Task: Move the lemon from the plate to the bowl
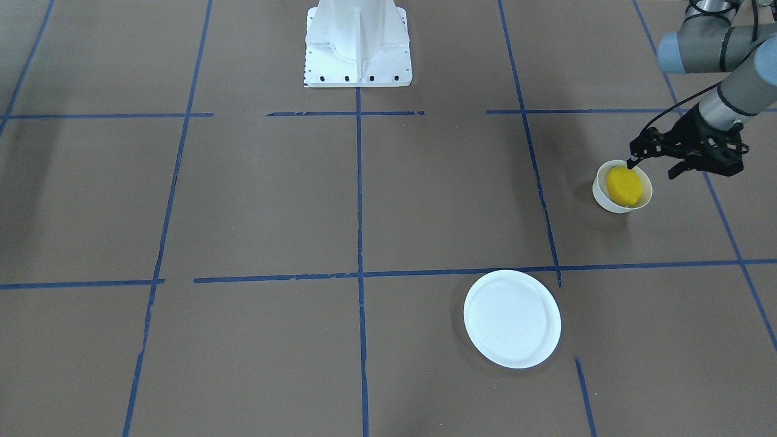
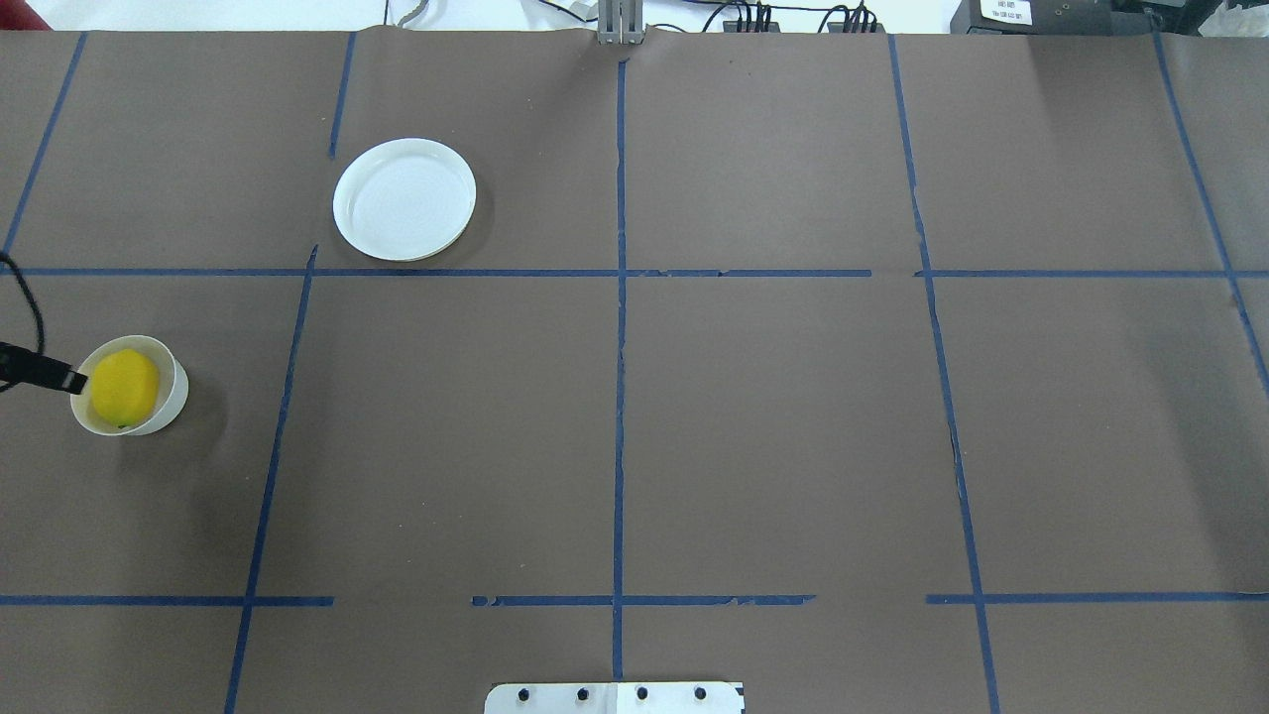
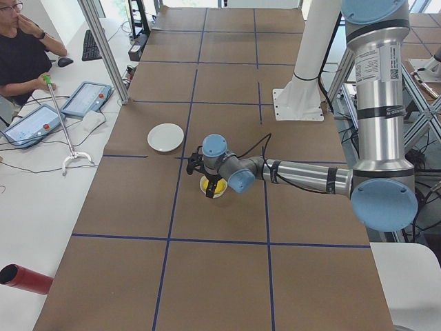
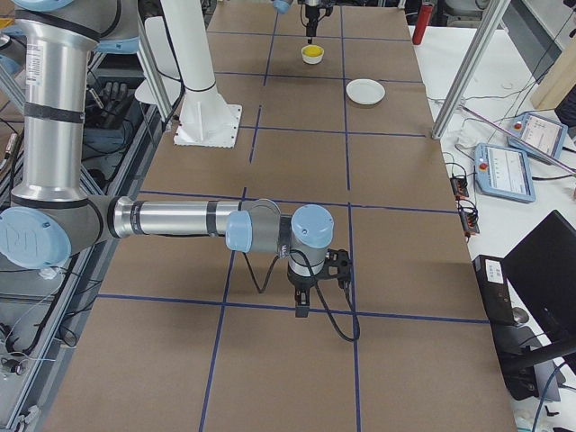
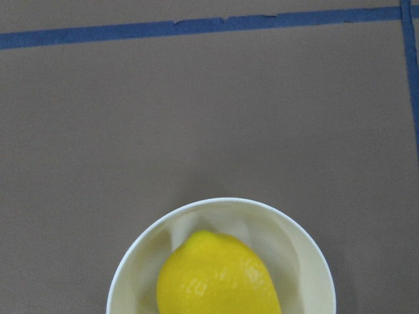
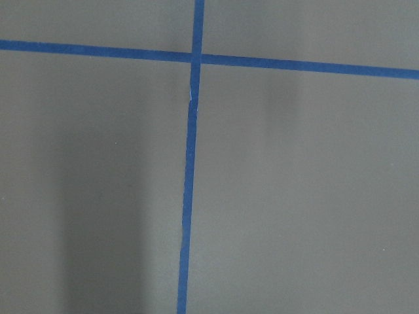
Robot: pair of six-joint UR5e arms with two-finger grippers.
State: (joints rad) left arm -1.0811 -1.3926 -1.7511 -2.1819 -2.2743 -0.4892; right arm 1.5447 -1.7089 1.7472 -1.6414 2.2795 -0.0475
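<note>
The yellow lemon point(image 1: 623, 185) lies in the small white bowl point(image 1: 607, 198); it also shows in the overhead view point(image 2: 124, 386) and close up in the left wrist view point(image 5: 219, 278). The flat white plate point(image 1: 512, 318) is bare, apart from the bowl toward the table's middle point(image 2: 404, 198). My left gripper point(image 1: 654, 167) is open and empty, just above the bowl's rim on its outer side; one fingertip point(image 2: 71, 380) reaches over the rim. My right gripper point(image 4: 302, 304) shows only in the right side view, low over bare table; it is open.
Brown paper with blue tape lines point(image 2: 620, 297) covers the table. The robot's white base point(image 1: 358, 45) stands at the robot's edge. An operator point(image 3: 21, 48) sits beyond the far side with tablets point(image 3: 86, 98).
</note>
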